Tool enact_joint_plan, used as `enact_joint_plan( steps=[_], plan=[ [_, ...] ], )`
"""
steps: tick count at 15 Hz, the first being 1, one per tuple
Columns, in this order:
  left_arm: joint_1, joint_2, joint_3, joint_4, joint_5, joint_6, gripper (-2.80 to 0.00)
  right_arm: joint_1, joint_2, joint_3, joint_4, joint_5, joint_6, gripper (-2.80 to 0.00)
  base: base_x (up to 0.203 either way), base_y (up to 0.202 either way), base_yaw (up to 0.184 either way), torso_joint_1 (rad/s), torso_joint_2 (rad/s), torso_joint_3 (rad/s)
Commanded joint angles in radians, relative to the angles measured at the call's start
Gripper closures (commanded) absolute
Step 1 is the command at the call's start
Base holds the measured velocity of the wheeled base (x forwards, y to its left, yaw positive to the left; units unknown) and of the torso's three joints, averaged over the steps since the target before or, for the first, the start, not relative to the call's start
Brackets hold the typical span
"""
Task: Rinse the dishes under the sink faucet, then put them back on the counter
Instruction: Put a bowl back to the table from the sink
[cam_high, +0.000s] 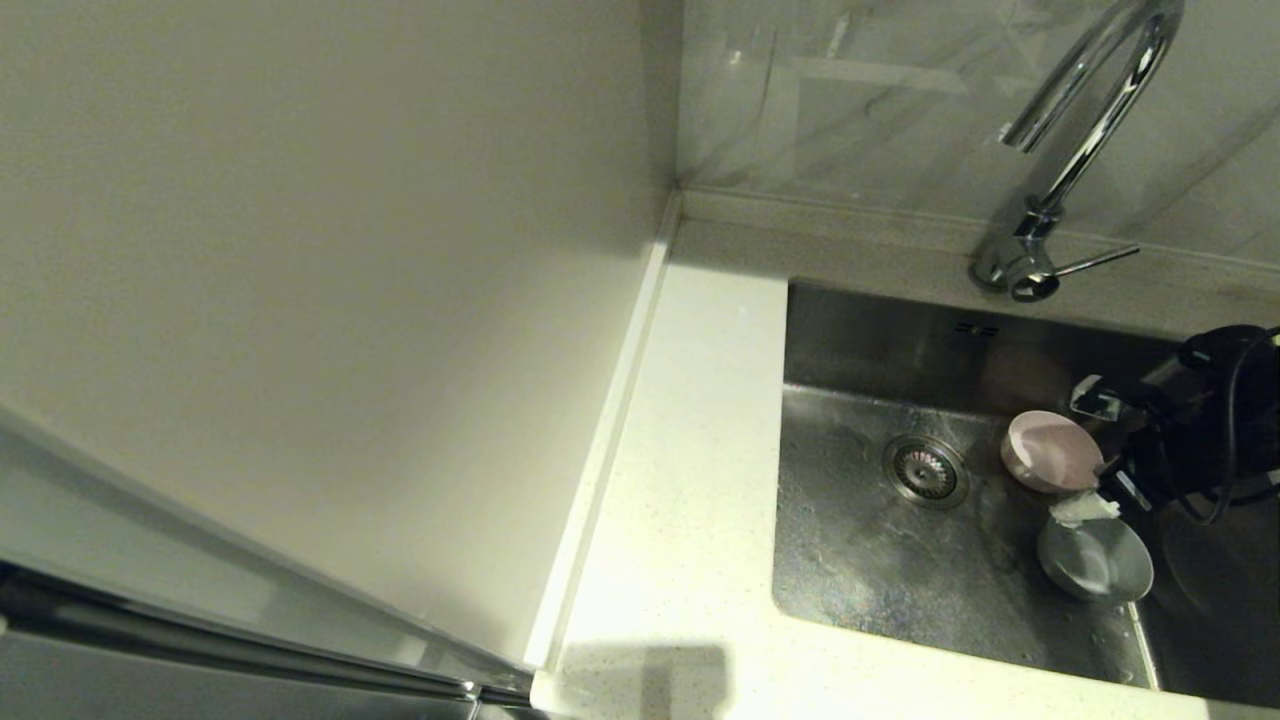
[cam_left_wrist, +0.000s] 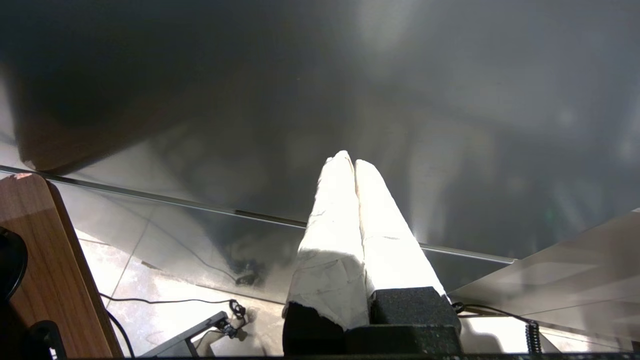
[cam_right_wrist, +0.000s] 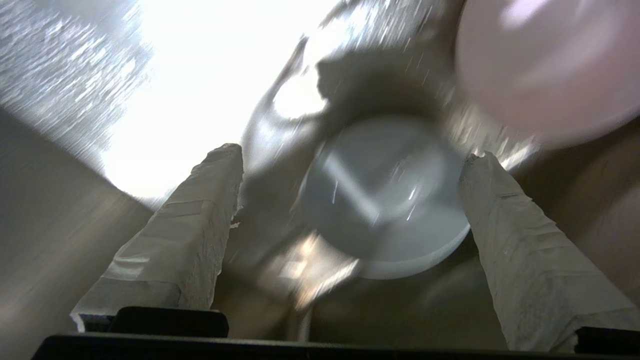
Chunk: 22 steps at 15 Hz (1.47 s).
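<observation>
Two of the dishes lie in the sink (cam_high: 860, 560): the pale pink bowl (cam_high: 1050, 450) right of the drain strainer (cam_high: 925, 470), and the grey-blue bowl (cam_high: 1095, 560) nearer the front. My right gripper (cam_high: 1105, 500) hangs open over the grey-blue bowl (cam_right_wrist: 385, 200). That bowl shows between my right gripper's (cam_right_wrist: 353, 152) spread fingers without touching them, with the pink bowl (cam_right_wrist: 545, 65) beyond one finger. The yellow bowl is out of view. The faucet (cam_high: 1085, 120) arches over the back ledge. My left gripper (cam_left_wrist: 354, 160) is shut on nothing, away from the sink.
The white speckled counter (cam_high: 690, 450) runs left of the basin, bounded by an off-white side panel (cam_high: 320, 250). The faucet's lever (cam_high: 1095, 262) points right at its base. Two overflow slots (cam_high: 975, 327) mark the sink's back wall.
</observation>
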Motion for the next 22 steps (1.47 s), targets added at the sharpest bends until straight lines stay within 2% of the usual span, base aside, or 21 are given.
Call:
enact_joint_plan(
  steps=[1, 3, 6, 12, 18, 22],
  plan=[
    [0.0, 0.0, 0.003, -0.001, 0.0, 0.0, 0.0, 0.02, 0.062, 0.058, -0.162, -0.002, -0.006, -2.8, 0.0, 0.0, 0.0, 0.0, 0.0, 0.0],
    [0.0, 0.0, 0.003, -0.001, 0.0, 0.0, 0.0, 0.028, 0.094, 0.086, -0.258, -0.005, -0.007, -2.8, 0.0, 0.0, 0.0, 0.0, 0.0, 0.0],
    [0.0, 0.0, 0.003, -0.001, 0.0, 0.0, 0.0, 0.036, 0.124, 0.075, -0.276, -0.006, -0.005, -2.8, 0.0, 0.0, 0.0, 0.0, 0.0, 0.0],
    [0.0, 0.0, 0.003, -0.001, 0.0, 0.0, 0.0, 0.083, 0.195, 0.04, -0.454, -0.015, 0.024, -2.8, 0.0, 0.0, 0.0, 0.0, 0.0, 0.0],
    [0.0, 0.0, 0.003, -0.001, 0.0, 0.0, 0.0, 0.095, 0.261, -0.068, -0.472, -0.049, 0.034, -2.8, 0.0, 0.0, 0.0, 0.0, 0.0, 0.0],
    [0.0, 0.0, 0.003, -0.001, 0.0, 0.0, 0.0, 0.095, 0.298, -0.147, -0.472, -0.101, 0.076, -2.8, 0.0, 0.0, 0.0, 0.0, 0.0, 0.0]
  ],
)
